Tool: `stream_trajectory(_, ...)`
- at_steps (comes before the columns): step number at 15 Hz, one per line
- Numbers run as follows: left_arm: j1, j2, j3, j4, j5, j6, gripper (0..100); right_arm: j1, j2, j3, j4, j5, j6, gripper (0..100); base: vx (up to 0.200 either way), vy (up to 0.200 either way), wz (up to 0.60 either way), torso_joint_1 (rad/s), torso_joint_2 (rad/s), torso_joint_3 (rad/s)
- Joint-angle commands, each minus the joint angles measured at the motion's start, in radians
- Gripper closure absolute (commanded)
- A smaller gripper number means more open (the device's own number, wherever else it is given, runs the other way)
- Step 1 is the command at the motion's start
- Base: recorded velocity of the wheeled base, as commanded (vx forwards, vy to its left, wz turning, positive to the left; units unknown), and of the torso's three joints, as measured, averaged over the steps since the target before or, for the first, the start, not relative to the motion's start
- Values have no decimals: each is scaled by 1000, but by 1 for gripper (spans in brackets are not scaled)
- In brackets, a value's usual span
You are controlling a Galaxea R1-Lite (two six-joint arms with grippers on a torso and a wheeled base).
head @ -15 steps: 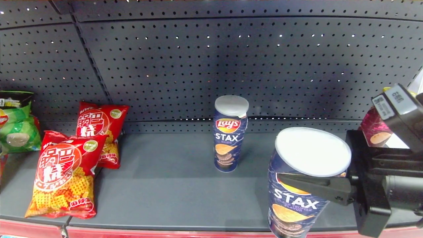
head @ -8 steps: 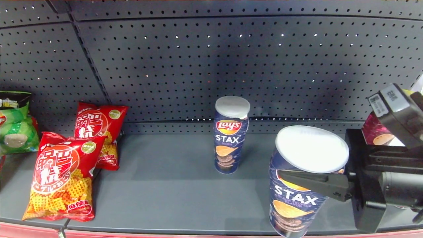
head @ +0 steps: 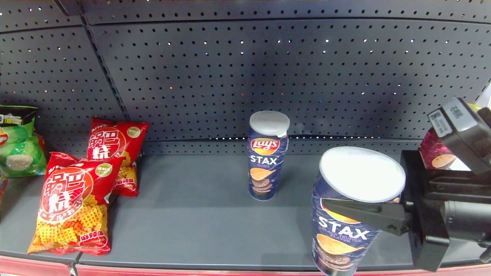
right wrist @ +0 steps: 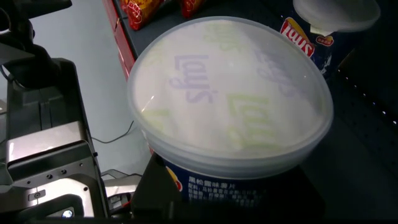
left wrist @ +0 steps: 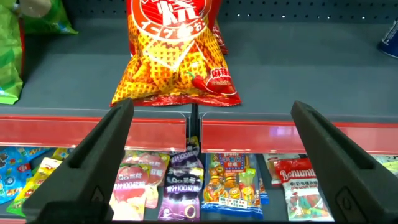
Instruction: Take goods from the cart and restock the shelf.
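A dark blue chips can with a white lid is held upright at the shelf's front right, my right gripper shut on it just below the lid. Whether its base touches the grey shelf I cannot tell. In the right wrist view the held can's lid is close up, with a second can beyond it. That second, matching can stands upright mid-shelf, behind and to the left. My left gripper is open with nothing in it, low in front of the shelf's red front edge.
Two red snack bags lie at the shelf's left, a green bag beyond them, and a pink bag at far right. Bare shelf lies between the red bags and the standing can. Candy packs fill the lower shelf.
The right gripper and its can have stayed still. The standing can and the bags have not moved.
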Motion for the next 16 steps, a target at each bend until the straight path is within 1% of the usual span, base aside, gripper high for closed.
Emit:
stream_trajectory(1,0,1,-1,0,0,0,0,1,2,0,-1,1,0,100,0,0,0,0,0,0)
stream_trajectory(16,0,1,-1,0,0,-3,0,-4,-12,23,-14,1,1,100,0,0,0,0,0,0)
